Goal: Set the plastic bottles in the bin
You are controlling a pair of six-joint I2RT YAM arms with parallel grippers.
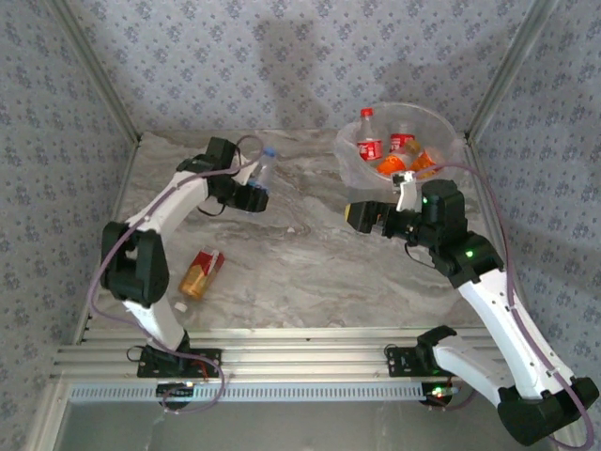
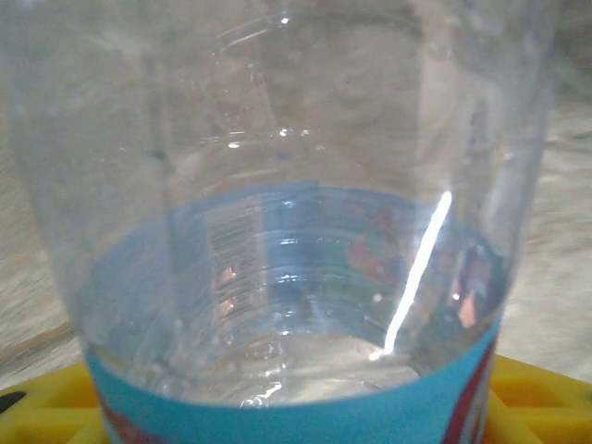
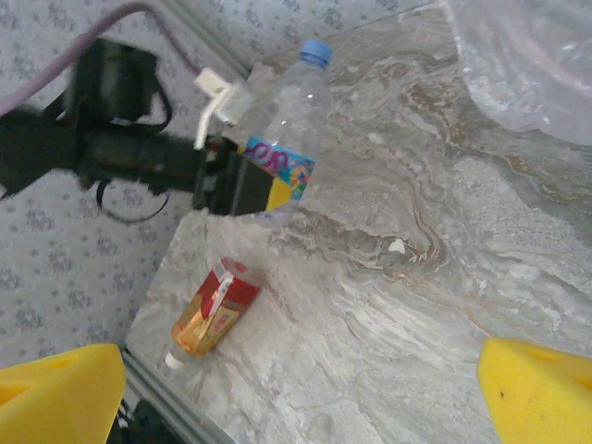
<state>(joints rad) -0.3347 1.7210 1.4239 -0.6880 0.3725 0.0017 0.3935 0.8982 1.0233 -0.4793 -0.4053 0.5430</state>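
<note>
A clear plastic bottle (image 1: 264, 169) with a blue cap and a blue label is held up over the back left of the table. My left gripper (image 1: 252, 195) is around its lower half. Close up, the clear bottle (image 2: 296, 185) spans the left wrist view, with yellow fingertips (image 2: 541, 388) at the bottom corners. The right wrist view has the same bottle (image 3: 289, 139) held by the left gripper (image 3: 242, 185). An amber bottle (image 1: 200, 272) with a red label lies on its side at the front left. The bin (image 1: 441, 132) at the back right holds several bottles. My right gripper (image 1: 376, 216) hangs open just in front of the bin, with nothing between its fingers.
Patterned walls and metal corner posts close in the table on three sides. The marble tabletop (image 1: 310, 272) lies mostly bare between the two arms. A small white speck (image 3: 396, 246) lies on the marble. The bin's clear bag (image 3: 527, 65) shows at the upper right of the right wrist view.
</note>
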